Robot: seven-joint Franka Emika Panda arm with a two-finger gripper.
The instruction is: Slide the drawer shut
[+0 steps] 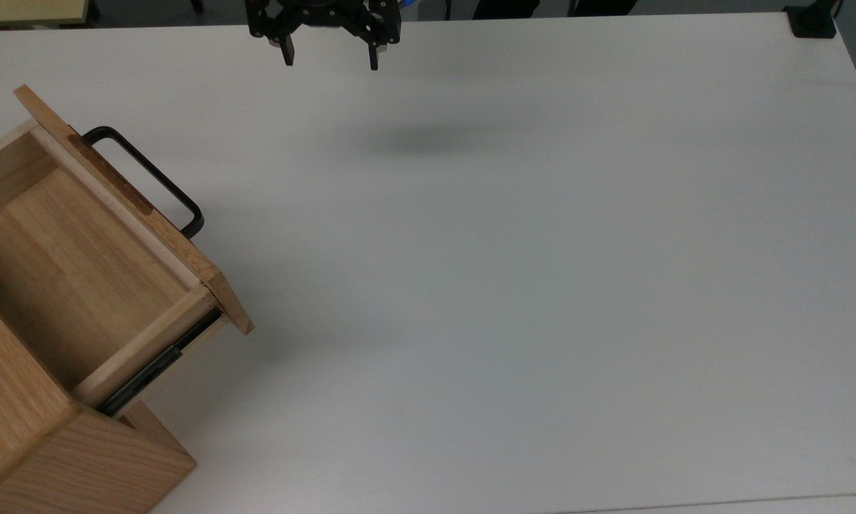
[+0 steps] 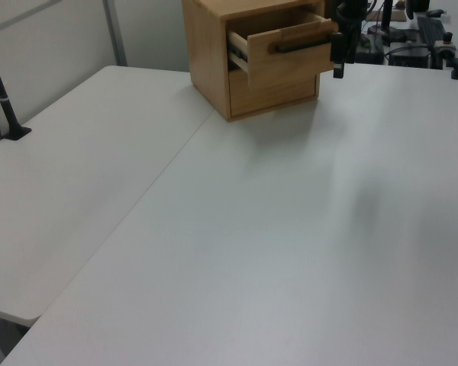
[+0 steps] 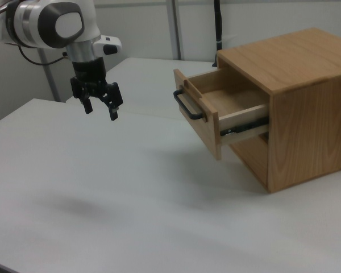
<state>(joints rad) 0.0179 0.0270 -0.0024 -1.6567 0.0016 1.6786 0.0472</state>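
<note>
The drawer (image 1: 78,264) stands pulled out of its wooden cabinet (image 1: 78,464) at the top view's left, and its inside is bare. Its flat front panel (image 3: 196,116) carries a black U-shaped handle (image 1: 158,183), and a black side rail (image 3: 244,128) shows under its side wall. My gripper (image 1: 331,58) hangs open and holds nothing, above the table near the top view's upper edge, well clear of the handle. In the right view the gripper (image 3: 100,112) is to the left of the drawer. In the left view the gripper (image 2: 342,62) appears just right of the drawer front (image 2: 290,47).
The white table (image 1: 527,300) spreads wide to the top view's right of the cabinet. A black clamp (image 1: 813,21) sits at its far right corner. A black pole (image 2: 1,91) stands at the left view's left edge, and cables and gear (image 2: 420,34) lie behind the table.
</note>
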